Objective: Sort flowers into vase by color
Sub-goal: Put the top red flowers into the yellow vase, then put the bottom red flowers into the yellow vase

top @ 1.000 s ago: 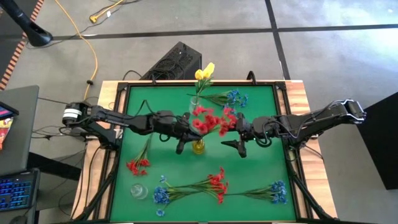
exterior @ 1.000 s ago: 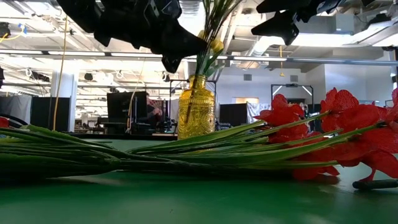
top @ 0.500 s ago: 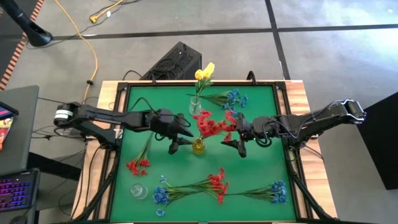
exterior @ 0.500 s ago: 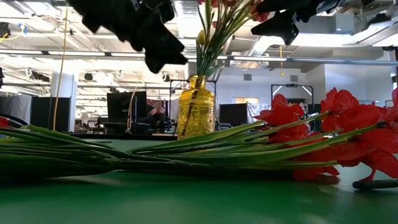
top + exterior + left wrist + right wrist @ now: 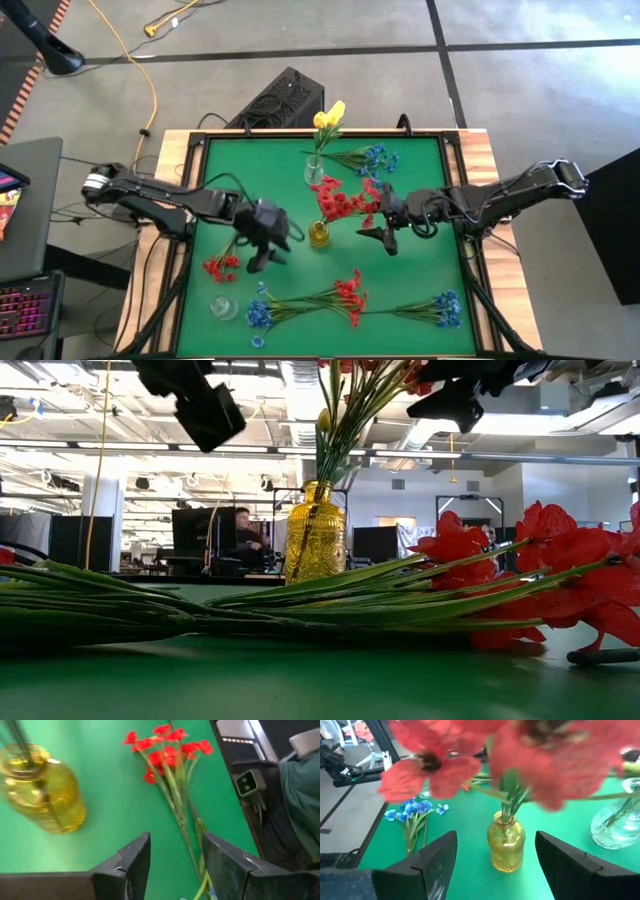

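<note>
Red flowers (image 5: 345, 200) stand in the yellow vase (image 5: 319, 235) mid-desk; loose red spray (image 5: 222, 265) lies near the desk's left edge. Left gripper (image 5: 262, 258) hovers between them, fingers open, empty. Right gripper (image 5: 375, 238) open beside the vase. Risk: either arm clips the top-heavy vase and tips it.

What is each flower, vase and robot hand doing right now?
Yellow vase: upright, red flowers standing in it.
Clear vase: upright, yellow flowers in it.
Small clear vase: holds no flowers.
Red bunch: lying on the mat.
Blue bunch: lying on the mat.
Left gripper: open, empty.
Right gripper: open, empty.
</note>
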